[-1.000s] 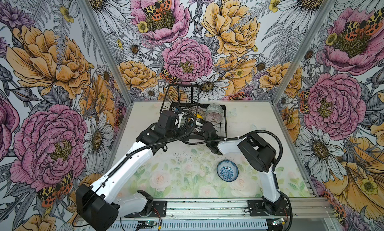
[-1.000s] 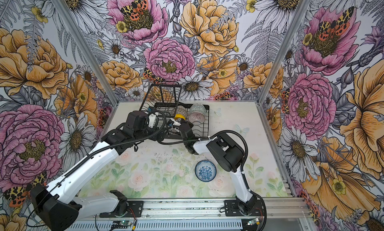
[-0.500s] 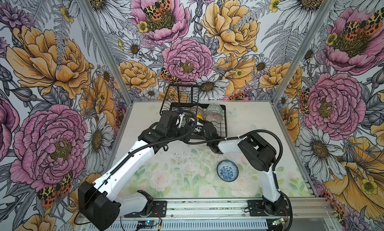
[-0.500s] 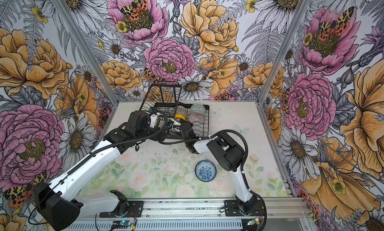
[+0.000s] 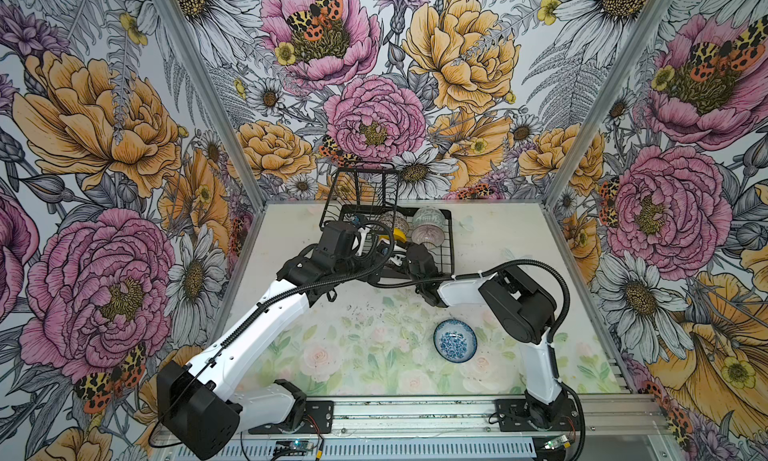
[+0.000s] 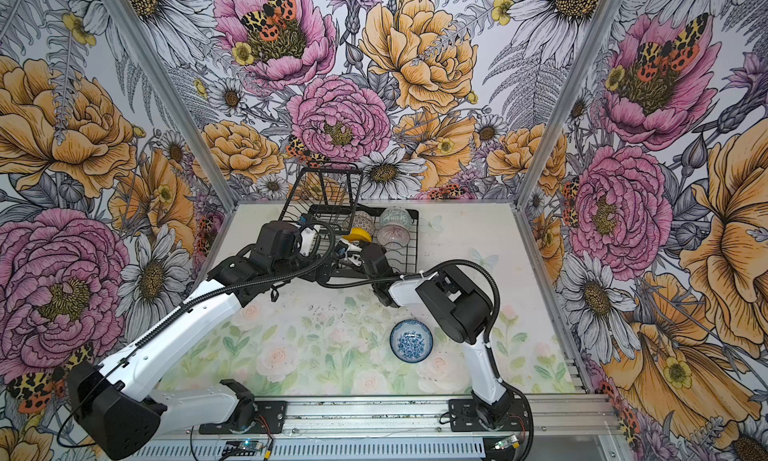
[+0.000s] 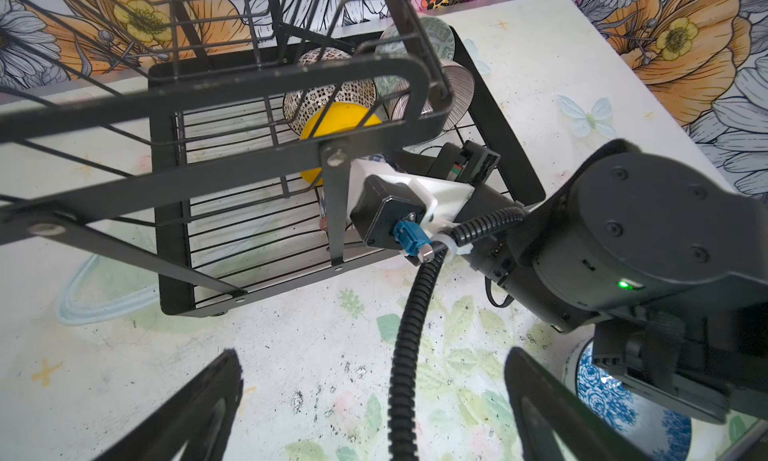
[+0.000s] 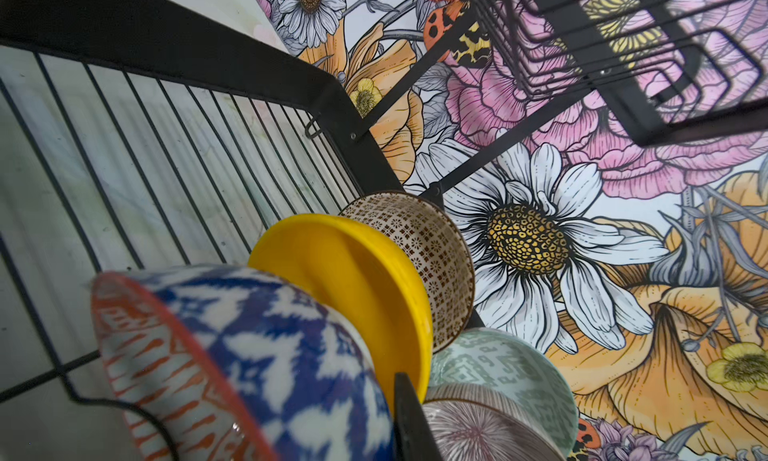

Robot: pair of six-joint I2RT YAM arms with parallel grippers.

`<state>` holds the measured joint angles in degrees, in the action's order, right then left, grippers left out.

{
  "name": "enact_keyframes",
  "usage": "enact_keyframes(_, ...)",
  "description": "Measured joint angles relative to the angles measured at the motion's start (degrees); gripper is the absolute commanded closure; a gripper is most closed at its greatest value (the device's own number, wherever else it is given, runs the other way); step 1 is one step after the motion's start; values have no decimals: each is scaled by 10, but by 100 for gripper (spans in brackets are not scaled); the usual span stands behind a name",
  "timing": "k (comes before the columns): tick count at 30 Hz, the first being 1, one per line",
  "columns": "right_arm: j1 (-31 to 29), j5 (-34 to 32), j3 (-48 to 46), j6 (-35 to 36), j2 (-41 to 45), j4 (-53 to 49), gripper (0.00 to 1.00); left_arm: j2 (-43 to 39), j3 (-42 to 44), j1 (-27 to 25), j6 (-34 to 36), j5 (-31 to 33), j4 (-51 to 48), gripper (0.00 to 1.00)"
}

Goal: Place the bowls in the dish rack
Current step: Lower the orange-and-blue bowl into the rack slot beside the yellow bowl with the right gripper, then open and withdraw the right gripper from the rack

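The black wire dish rack (image 5: 451, 247) stands at the back of the table. On edge in its base tray stand several bowls: black-white patterned (image 5: 392, 221), pale green (image 5: 430, 218), pink-lined (image 5: 426, 234) and yellow (image 5: 399, 235). My right gripper (image 5: 392, 255) reaches into the tray and is shut on the rim of an orange-rimmed, blue-and-white bowl (image 8: 257, 355). It holds that bowl tilted right beside the yellow bowl (image 8: 345, 280), with one finger (image 8: 409, 417) showing. A blue-white floral bowl (image 5: 455, 340) sits upright on the table. My left gripper (image 7: 372, 355) hangs open and empty over the table before the rack.
The raised upper basket (image 5: 365, 189) overhangs the tray's left half, close above my left wrist (image 5: 336, 241). The right arm's elbow (image 5: 517, 305) sits to the right of the floral bowl. Its cable (image 7: 409, 346) runs between my left fingers. Patterned walls close off three sides.
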<state>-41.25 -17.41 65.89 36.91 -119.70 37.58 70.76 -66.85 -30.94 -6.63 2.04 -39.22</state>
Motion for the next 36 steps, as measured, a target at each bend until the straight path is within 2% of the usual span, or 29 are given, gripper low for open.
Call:
enact_keyframes(11, -1, 7, -4, -5, 6, -19, 72, -2, 1, 0, 0, 0, 0, 1)
enact_keyframes(17, -1, 8, -5, -5, 8, -28, 70, -5, 7, 0, 0, 0, 0, 1)
enact_keyframes(23, -2, 7, -14, -5, 18, -42, 63, -6, 9, 0, 0, 0, 0, 1)
enact_keyframes(30, -2, -3, -28, -2, 44, -56, 61, -6, 9, 0, 0, 0, 0, 1)
enact_keyframes(36, -2, -3, -36, 5, 65, -66, 50, -6, 9, 0, 0, 0, 0, 1)
